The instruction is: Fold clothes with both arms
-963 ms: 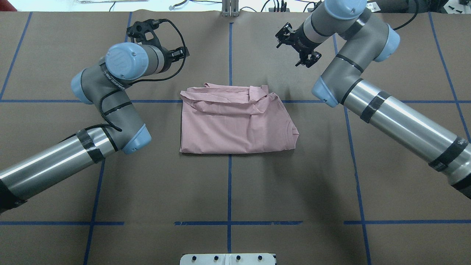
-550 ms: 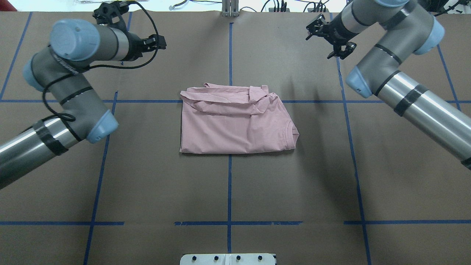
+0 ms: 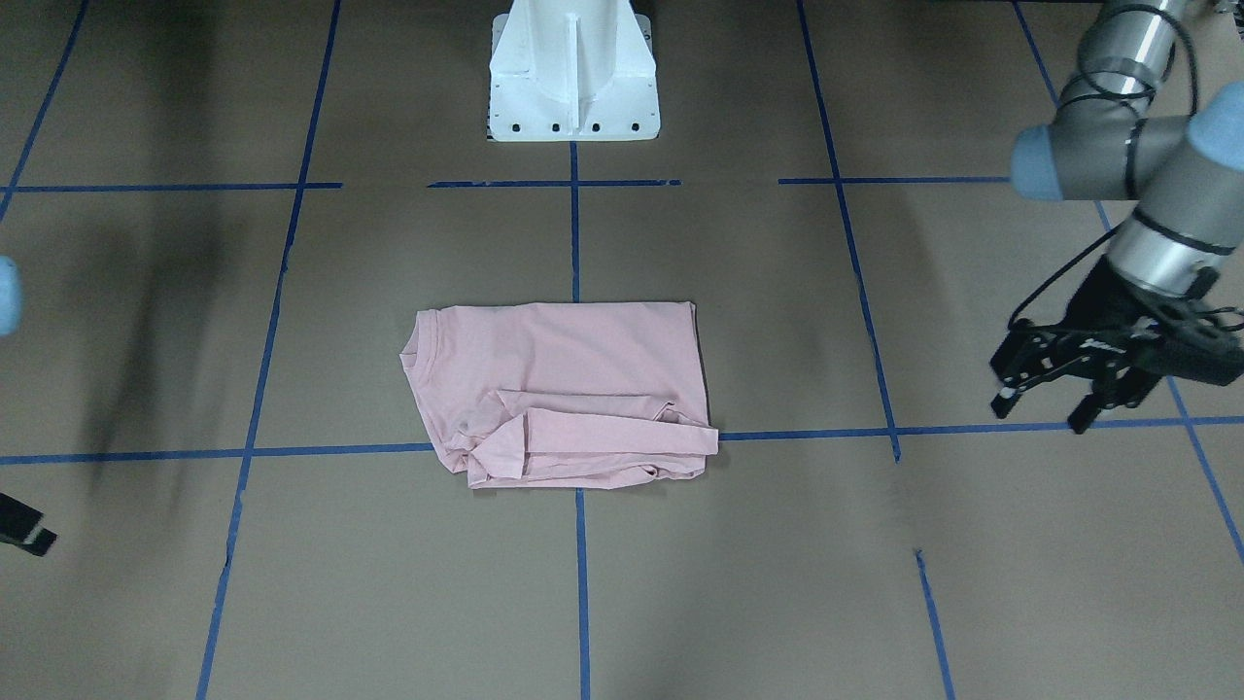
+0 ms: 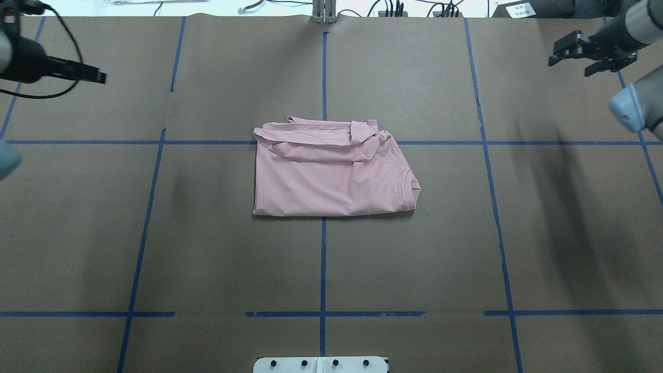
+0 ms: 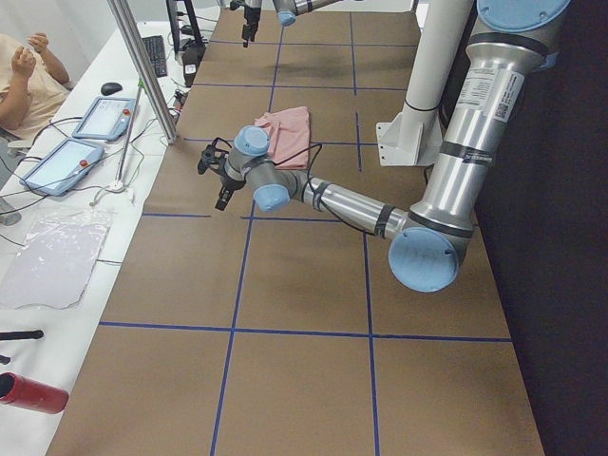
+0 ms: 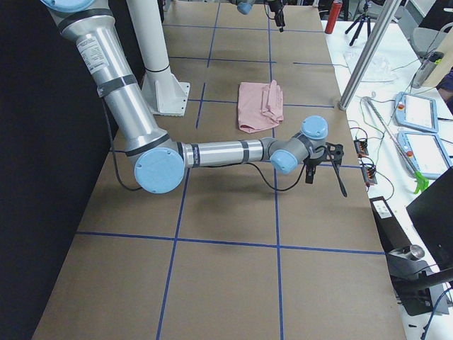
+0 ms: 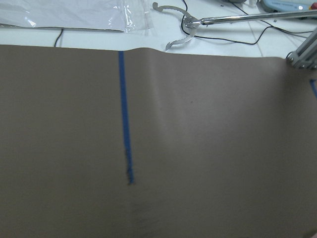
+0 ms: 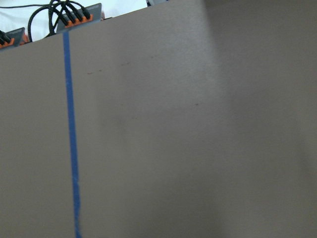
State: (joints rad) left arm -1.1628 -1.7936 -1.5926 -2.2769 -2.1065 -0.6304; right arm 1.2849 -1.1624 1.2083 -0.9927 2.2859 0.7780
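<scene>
The pale pink T-shirt lies folded into a rough rectangle at the table's middle, with its ribbed neck at the right and a folded sleeve along the far edge. Its print is hidden. It also shows in the front-facing view. My left gripper hangs open and empty far out to the left of the shirt, and its finger shows in the overhead view. My right gripper is open and empty at the far right. Both wrist views show mostly brown paper and blue tape.
The brown table cover carries a grid of blue tape lines. The white pedestal base stands at the robot's side. Cables and plugs lie along the far edge. Tablets and an operator sit beyond that edge.
Both arms have swung outward and away from the shirt, the left toward the far left, the right toward the far right. The shirt has not moved.
</scene>
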